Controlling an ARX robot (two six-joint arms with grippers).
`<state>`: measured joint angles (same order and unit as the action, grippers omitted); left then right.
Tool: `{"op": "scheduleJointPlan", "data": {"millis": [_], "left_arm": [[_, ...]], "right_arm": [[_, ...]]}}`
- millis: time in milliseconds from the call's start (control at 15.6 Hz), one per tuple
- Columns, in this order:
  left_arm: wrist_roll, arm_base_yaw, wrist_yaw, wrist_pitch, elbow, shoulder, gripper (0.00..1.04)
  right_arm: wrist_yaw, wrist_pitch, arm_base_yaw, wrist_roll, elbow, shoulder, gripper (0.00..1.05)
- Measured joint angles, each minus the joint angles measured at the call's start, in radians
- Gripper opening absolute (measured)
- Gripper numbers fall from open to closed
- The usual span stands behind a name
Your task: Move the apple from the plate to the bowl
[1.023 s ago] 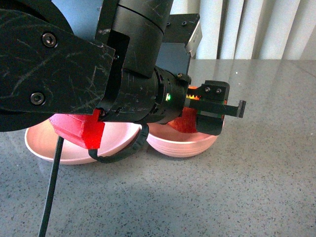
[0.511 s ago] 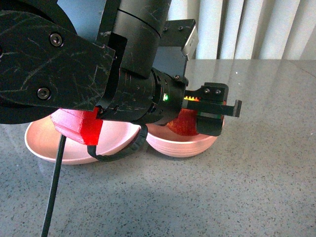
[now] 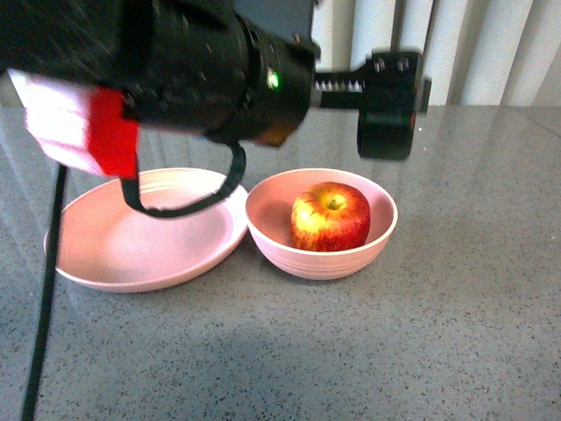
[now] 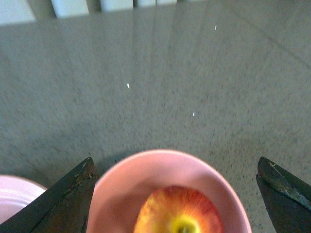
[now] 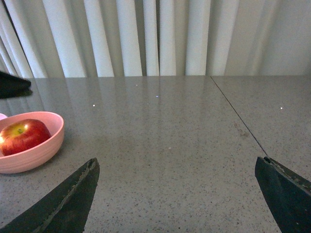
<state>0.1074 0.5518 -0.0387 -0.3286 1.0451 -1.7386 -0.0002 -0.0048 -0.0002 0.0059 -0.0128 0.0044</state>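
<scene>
Noting apple in bowl, both grippers empty

Grey speckled stone-look table (image 3: 438, 333) carried everything, with pale curtains behind it. Black left arm crossed the front view high above the dishes. Left gripper (image 3: 386, 123) hung above the far rim of the bowl, jaws wide with nothing between them, probably held high so it stayed clear of the fruit and rim. Right gripper (image 5: 177, 162) was also spread wide and empty over bare table, well apart from the bowl and likely parked out of the way. Wide shallow pink plate (image 3: 131, 237) lay empty, its rim touching or just beside the deep round pink bowl (image 3: 324, 263). Round red apple with yellow patch (image 3: 330, 217) sat upright in the bowl's bottom, stem up. Judged the transfer done.
</scene>
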Motion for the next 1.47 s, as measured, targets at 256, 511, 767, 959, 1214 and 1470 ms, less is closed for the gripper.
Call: {"op": "scheduleJointPlan", "data": {"millis": [256, 511, 767, 959, 1214, 1470], "left_arm": [[-0.063, -0.068, -0.066, -0.092, -0.142, 0.270, 0.98], [-0.061, -0.183, -0.124, -0.131, -0.283, 0.504, 0.94], [-0.090, -0.303, -0.216, -0.240, -0.589, 0.709, 0.47], [-0.090, -0.355, -0.158, -0.267, -0.711, 0.799, 0.20], [-0.090, -0.413, -0.109, -0.273, -0.818, 0.902, 0.01], [-0.090, -0.463, -0.054, -0.238, -0.912, 1.038, 0.01]], "right_arm": [[0.000, 0.000, 0.000, 0.000, 0.000, 0.000, 0.98], [0.000, 0.000, 0.000, 0.000, 0.000, 0.000, 0.98], [0.000, 0.000, 0.000, 0.000, 0.000, 0.000, 0.98], [0.000, 0.000, 0.000, 0.000, 0.000, 0.000, 0.98], [0.000, 0.000, 0.000, 0.000, 0.000, 0.000, 0.98], [0.000, 0.000, 0.000, 0.000, 0.000, 0.000, 0.98]]}}
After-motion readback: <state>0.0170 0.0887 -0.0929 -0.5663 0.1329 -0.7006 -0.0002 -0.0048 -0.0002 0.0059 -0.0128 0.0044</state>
